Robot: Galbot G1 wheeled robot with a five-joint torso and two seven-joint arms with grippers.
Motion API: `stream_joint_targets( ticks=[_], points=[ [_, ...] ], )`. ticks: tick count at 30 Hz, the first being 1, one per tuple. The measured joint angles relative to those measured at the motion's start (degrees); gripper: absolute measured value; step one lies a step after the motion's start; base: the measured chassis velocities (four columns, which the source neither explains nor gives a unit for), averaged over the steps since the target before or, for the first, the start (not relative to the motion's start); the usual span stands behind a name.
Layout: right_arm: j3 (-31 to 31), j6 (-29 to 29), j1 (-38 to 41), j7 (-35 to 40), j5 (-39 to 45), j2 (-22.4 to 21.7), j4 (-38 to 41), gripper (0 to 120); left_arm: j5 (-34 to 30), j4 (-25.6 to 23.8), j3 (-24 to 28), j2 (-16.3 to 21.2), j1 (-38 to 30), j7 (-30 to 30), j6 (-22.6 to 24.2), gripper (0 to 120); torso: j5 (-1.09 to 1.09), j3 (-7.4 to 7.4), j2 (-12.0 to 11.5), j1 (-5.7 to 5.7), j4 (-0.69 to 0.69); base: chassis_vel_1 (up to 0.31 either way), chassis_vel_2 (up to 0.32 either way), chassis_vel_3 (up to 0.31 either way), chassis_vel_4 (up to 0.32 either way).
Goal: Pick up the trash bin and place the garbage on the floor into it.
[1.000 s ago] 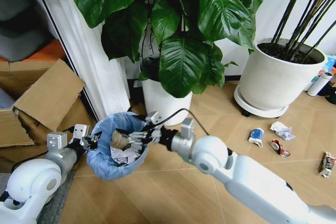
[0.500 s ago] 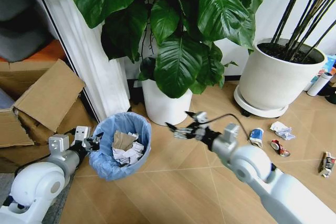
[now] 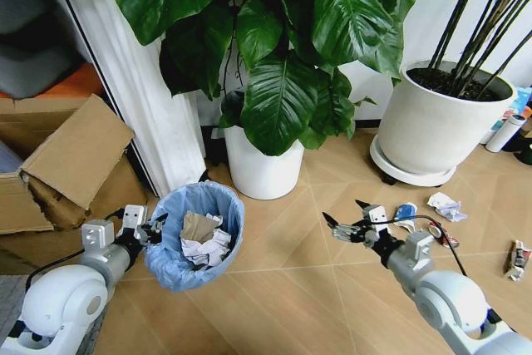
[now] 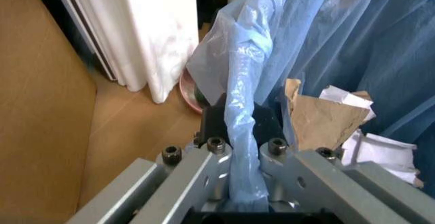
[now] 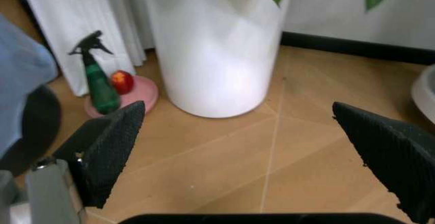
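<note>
Right hand (image 3: 346, 220) has swung away from the trash bin (image 3: 198, 234), fingers wide, crushed can (image 3: 405, 215) just beyond. Left hand (image 3: 145, 228) clamps the bin's rim.

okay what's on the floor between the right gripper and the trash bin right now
Nothing but bare floor. In the head view, the open right gripper hangs apart from the trash bin, which the left gripper holds by its rim.

White rounded arms, silver wrists, black cables, black-padded fingers (image 5: 112, 147).
</note>
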Motion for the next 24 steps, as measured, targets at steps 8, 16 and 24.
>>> stream_joint_targets(
  ticks=[8, 16, 24],
  points=[
    [-0.4, 0.1, 0.5, 2.1, -0.8, 1.3, -1.6, 100, -0.3, -0.7, -1.0, 0.0, 0.5, 0.9, -0.1, 0, -0.01, 0.01, 0.0, 0.0, 0.0, 0.0, 0.0, 0.0, 0.0],
    [-0.7, -0.5, 1.0, 3.0, -0.8, 1.4, -2.1, 100, -0.8, -1.4, -1.4, 0.5, 0.9, 1.2, -0.2, 0, 0.0, 0.01, 0.0, 0.0, 0.01, -0.05, -0.044, 0.06, 0.049],
    [-0.5, -0.5, 0.6, 3.1, -0.9, 2.0, -2.3, 100, -1.0, -2.0, -1.2, 0.5, 1.2, 1.2, -0.2, 0, 0.0, 0.01, 0.0, 0.01, 0.0, -0.067, -0.05, 0.049, 0.049]
  ],
)
